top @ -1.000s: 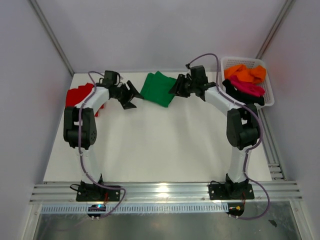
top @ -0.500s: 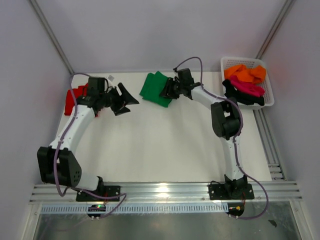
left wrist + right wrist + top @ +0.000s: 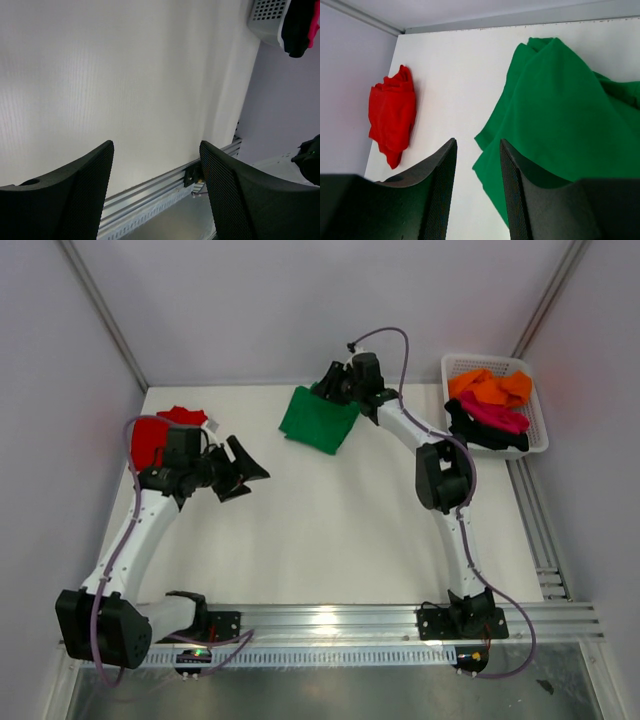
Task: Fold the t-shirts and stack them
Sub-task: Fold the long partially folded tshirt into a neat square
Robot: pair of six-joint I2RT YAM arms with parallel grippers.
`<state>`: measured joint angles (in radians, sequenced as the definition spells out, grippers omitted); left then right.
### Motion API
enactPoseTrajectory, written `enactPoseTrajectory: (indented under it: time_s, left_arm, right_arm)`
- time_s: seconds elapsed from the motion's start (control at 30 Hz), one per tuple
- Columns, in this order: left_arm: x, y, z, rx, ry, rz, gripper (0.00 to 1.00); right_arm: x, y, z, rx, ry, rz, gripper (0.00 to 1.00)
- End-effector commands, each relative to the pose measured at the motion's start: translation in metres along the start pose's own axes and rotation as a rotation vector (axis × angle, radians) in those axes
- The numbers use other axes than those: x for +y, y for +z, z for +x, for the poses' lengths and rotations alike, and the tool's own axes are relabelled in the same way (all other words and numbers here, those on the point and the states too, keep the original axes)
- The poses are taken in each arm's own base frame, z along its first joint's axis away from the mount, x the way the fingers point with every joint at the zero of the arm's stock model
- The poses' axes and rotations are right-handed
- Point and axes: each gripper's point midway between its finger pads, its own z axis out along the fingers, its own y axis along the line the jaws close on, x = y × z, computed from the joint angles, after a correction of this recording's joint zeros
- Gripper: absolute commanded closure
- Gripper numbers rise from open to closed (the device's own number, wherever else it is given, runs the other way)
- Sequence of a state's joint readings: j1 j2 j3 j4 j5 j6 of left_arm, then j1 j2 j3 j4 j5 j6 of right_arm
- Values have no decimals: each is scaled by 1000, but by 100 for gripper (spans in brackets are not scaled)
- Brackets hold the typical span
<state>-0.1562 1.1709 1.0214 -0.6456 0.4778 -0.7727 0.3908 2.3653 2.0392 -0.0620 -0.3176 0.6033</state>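
Our right gripper (image 3: 476, 147), part-open and empty, hangs over the green t-shirt (image 3: 318, 422), which lies folded at the far edge of the table (image 3: 330, 530). We fear that pinching several layers would lift it crumpled. Our left gripper (image 3: 155, 150), wide open and empty, sits too far off to help.

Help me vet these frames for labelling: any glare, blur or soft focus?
Top external: sharp overall, with a glare patch on the near rail. Left wrist: the left gripper is dark against a bright, almost washed-out table. Right wrist: the right gripper is dim in the foreground; the green t-shirt and red t-shirt are crisp.
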Motion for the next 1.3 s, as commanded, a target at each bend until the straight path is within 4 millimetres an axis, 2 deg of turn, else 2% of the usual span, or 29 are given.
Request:
enactPoseTrajectory:
  time_s: [0.0,0.13,0.3,0.43,0.47,0.53,0.57,0.6,0.63,0.67,0.7,0.73,0.8,0.93,1.03,1.07,1.1,1.17,1.2,1.27]
  left_arm:
    - [-4,-14,-1,-43,39,1,28]
    - [-8,-25,2,-65,42,9,28]
    - [-17,-37,3,-86,42,34,28]
    - [-25,-44,2,-95,40,52,28]
    - [-26,-46,1,-100,38,55,28]
    - [-30,-49,-1,-106,40,62,28]
    - [-31,-50,-1,-108,42,62,28]
    - [-33,-53,-2,-118,47,64,28]
    - [-35,-55,-3,-124,51,66,28]
    - [-35,-56,-4,-126,54,65,28]
    - [-35,-57,-3,-126,55,63,28]
    - [-36,-59,-5,-135,63,62,28]
    - [-35,-59,-5,-136,63,55,27]
    - [-35,-62,-3,-137,65,52,28]
    - [-31,-63,-2,-141,67,36,27]
    - [-29,-63,-2,-141,69,29,28]
    - [-29,-63,-1,-137,70,29,27]
    - [-28,-62,0,-132,69,25,27]
    - [-28,-61,0,-129,70,24,27]
    - [-28,-60,0,-123,70,25,27]
  right_arm:
    - [-17,20,6,-9,50,49,56]
    - [-42,27,31,38,107,122,56]
    - [-72,21,66,107,210,250,56]
    - [-81,10,94,191,241,329,56]
    - [-83,5,110,232,244,356,56]
    - [-74,-2,117,261,242,350,56]
    - [-73,-9,134,302,238,361,56]
    - [-65,-12,143,331,233,338,56]
    - [-52,-18,141,333,216,306,56]
    - [-47,-24,161,383,196,303,56]
    - [-42,-29,167,402,187,296,56]
    - [-28,-36,166,410,173,258,56]
    - [-21,-49,190,472,140,247,56]
    - [0,-81,218,562,94,201,57]
    - [6,-109,238,621,65,207,57]
    - [0,-121,253,660,70,225,57]
    - [5,-131,250,657,65,216,57]
    - [-1,-150,271,700,70,243,57]
    - [5,-159,268,691,63,233,57]
    - [9,-169,278,703,57,225,57]
